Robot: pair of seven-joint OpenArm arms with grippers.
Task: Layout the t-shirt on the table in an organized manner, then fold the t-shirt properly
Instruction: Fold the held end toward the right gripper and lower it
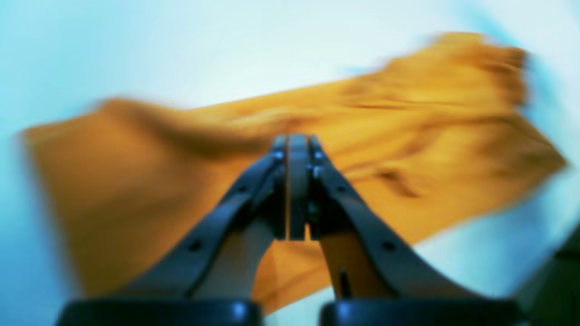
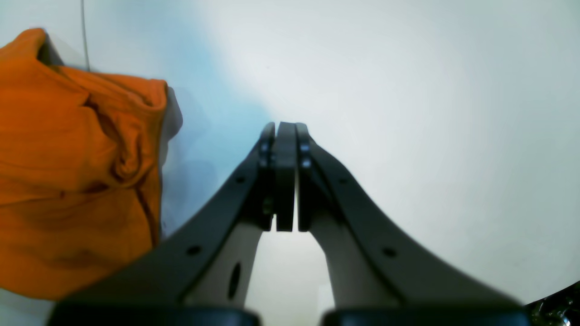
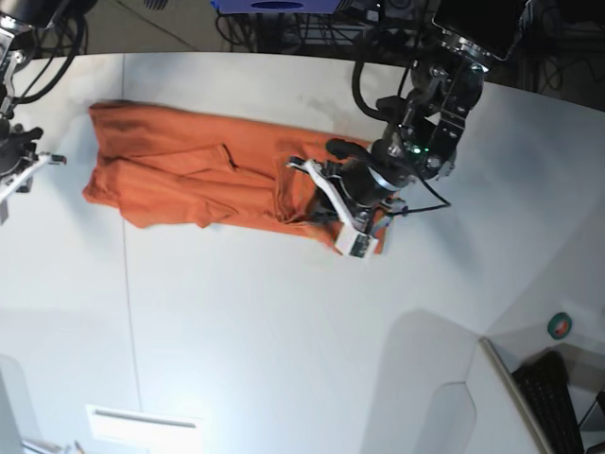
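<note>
T-shirt [image 3: 189, 170] stretched across table [image 3: 284, 331]; left gripper [image 1: 297, 145] closed, apparently empty.

The right gripper [image 2: 285, 131], jaws pressed together and empty, hangs over the table [image 2: 430, 113] beside the rumpled t-shirt [image 2: 68, 172].

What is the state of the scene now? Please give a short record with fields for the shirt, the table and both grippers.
t-shirt: orange, lying on the table as a long wrinkled band, not folded neatly
table: white, with a thin seam line
left gripper: shut, over the shirt end, holds no cloth as far as visible; its view is blurred
right gripper: shut, empty, over bare table beside the other shirt end
contact: neither gripper clearly grips the shirt
</note>
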